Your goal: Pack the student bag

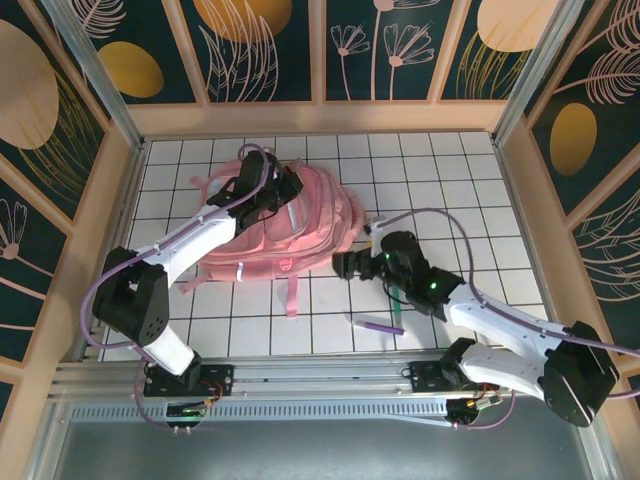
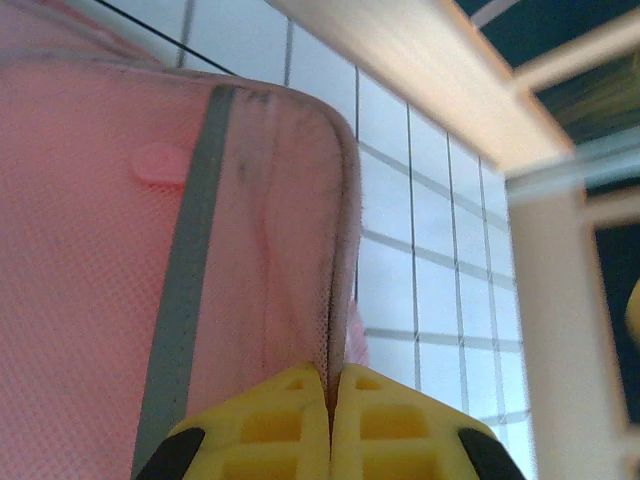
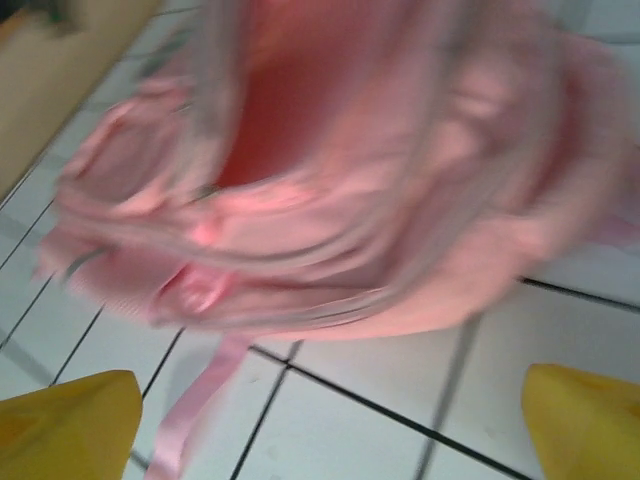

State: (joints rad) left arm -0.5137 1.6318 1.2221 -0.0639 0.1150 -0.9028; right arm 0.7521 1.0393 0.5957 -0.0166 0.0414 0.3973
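PACKING IN PROGRESS: The student bag [image 1: 310, 225] lies flat on the white-tiled table [image 1: 470, 190], left of centre. Its long axis runs roughly left to right across the grid, and one pink strap [image 1: 291, 298] trails toward the arms' bases. The left gripper [image 1: 272, 196] sits over the bag's far middle part. Its wrist camera shows the yellow fingertips [image 2: 290, 420] pinched together on a fabric edge of the bag, beside a grey reflective strip [image 2: 190, 250], so it has hold of the cloth. The right gripper [image 1: 344, 266] hovers just beside the bag's near-right edge, apart from it and aimed left at it. In its own view the jaws stand wide apart and empty, with the bag straight ahead (blurred, though a darker pink hollow near the top suggests an opening facing this arm). The right arm is the free one, and the bag lies to its left and slightly farther off, its rounded right end apparently turned toward that arm. A slim purple pen-like item [image 1: 377, 325] lies on the tiles near the right arm, well apart from the bag, and is likely something to load.
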